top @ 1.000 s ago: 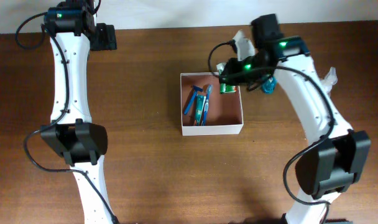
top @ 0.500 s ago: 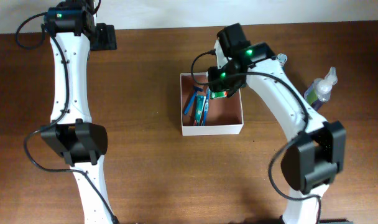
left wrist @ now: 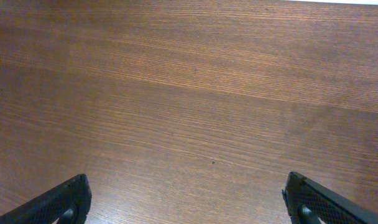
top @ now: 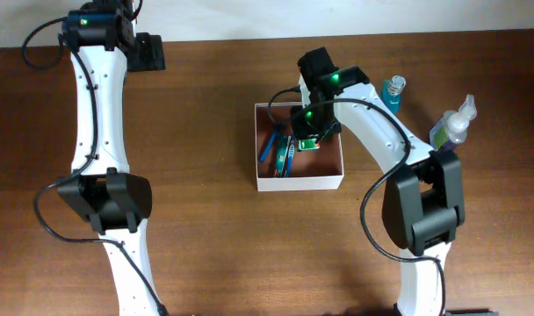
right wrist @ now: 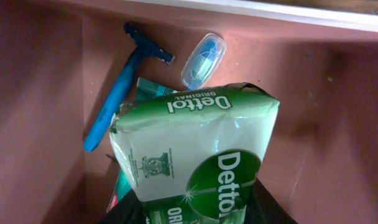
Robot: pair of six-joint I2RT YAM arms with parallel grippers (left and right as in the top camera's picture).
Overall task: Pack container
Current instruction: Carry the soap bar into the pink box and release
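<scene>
Green Dettol pack (right wrist: 201,149) clamped in my right gripper (right wrist: 198,210), over container (top: 299,182); razor (right wrist: 117,93) at 10 o'clock. Looks like placing step; next, lower and release onto floor.

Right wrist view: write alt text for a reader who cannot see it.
A green Dettol pack, gripped by the right claw at the bottom edge, hangs over the container and its pinkish floor. A blue razor and a small clear case lie on that floor beyond it.
</scene>
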